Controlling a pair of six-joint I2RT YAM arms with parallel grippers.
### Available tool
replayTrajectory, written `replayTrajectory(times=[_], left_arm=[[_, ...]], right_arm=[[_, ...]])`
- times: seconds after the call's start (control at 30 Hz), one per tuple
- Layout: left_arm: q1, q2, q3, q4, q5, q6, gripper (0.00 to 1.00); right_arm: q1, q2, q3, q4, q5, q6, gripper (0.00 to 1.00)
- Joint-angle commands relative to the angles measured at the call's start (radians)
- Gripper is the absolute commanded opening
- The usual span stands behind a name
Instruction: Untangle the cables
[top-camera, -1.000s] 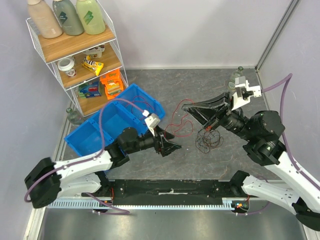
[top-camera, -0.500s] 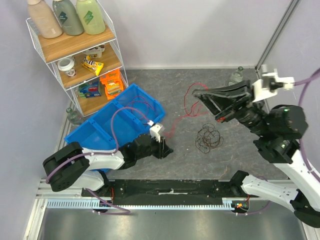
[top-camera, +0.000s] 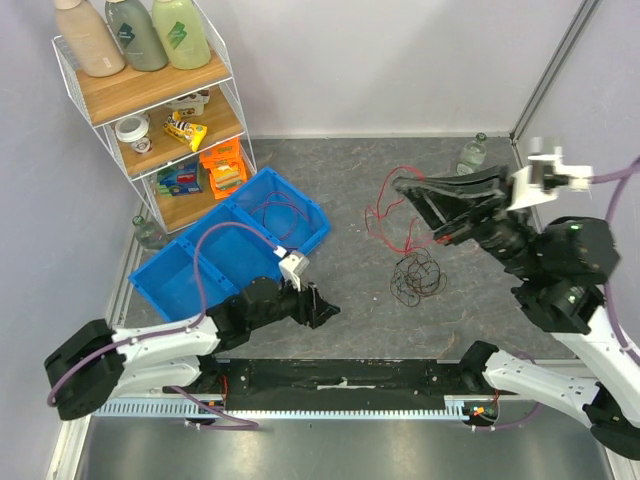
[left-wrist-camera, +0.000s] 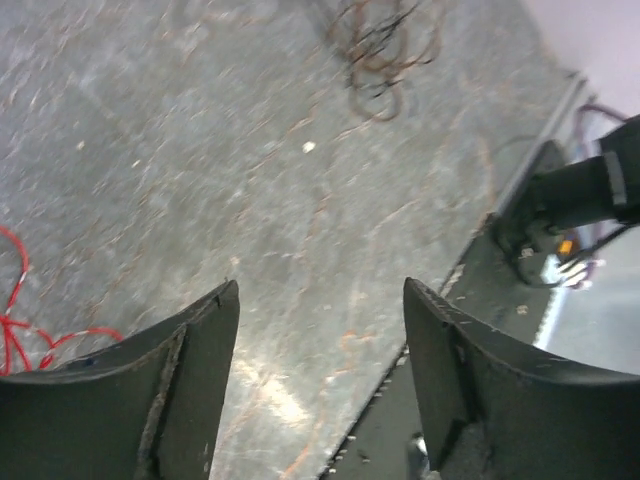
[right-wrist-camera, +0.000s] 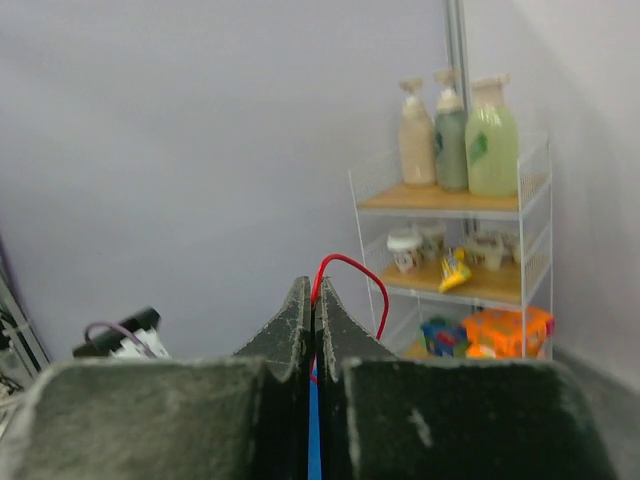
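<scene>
My right gripper (top-camera: 402, 186) is raised above the table's right middle and is shut on a thin red cable (top-camera: 383, 213), which hangs from it in loose loops. In the right wrist view the jaws (right-wrist-camera: 313, 287) are pressed together with the red cable (right-wrist-camera: 366, 276) arching out of their tips. A dark bunch of black and reddish cables (top-camera: 418, 275) lies on the table below. A magenta cable (top-camera: 276, 211) lies in the blue bin (top-camera: 170, 272). My left gripper (top-camera: 328, 312) is open and empty, low near the front edge. Its wrist view (left-wrist-camera: 320, 285) shows the dark bunch (left-wrist-camera: 385, 40) and a red strand (left-wrist-camera: 18, 322).
A wire shelf (top-camera: 160, 100) with bottles and packets stands at the back left. A small bottle (top-camera: 473, 152) stands at the back right corner. Walls close the table at the back and right. The black base rail (top-camera: 340, 375) runs along the front edge.
My right gripper has risen with the red cable. The strand that stretched toward my left gripper now hangs free. My left gripper has drawn back toward the front edge.
</scene>
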Motion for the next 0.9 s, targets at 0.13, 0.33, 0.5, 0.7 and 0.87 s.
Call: replayTrajectory(times=[0.13,0.33,0.5,0.7,0.87], left_arm=[[-0.004,-0.301,0.138,-0.083,0.182,0.100,0.81],[-0.002,-0.419,0.234,-0.184,0.103,0.143,0.80],[-0.002,-0.450,0.259,-0.217,-0.048,0.148,0.86],[-0.002,-0.398,0.334,-0.200,-0.037,0.218,0.99],[-0.002,-0.287,0.454,-0.209,0.218,0.315,0.99]], right_arm=[[0.001,-0.045,-0.257,-0.152,0.023,-0.030,0.00],[0.001,-0.083,-0.390,-0.160,-0.104,-0.028,0.00],[0.001,-0.096,-0.440,-0.134,-0.139,0.010,0.00],[0.001,-0.063,-0.445,-0.060,-0.237,0.053,0.00],[0.001,-0.034,-0.427,-0.020,-0.285,0.084,0.00]])
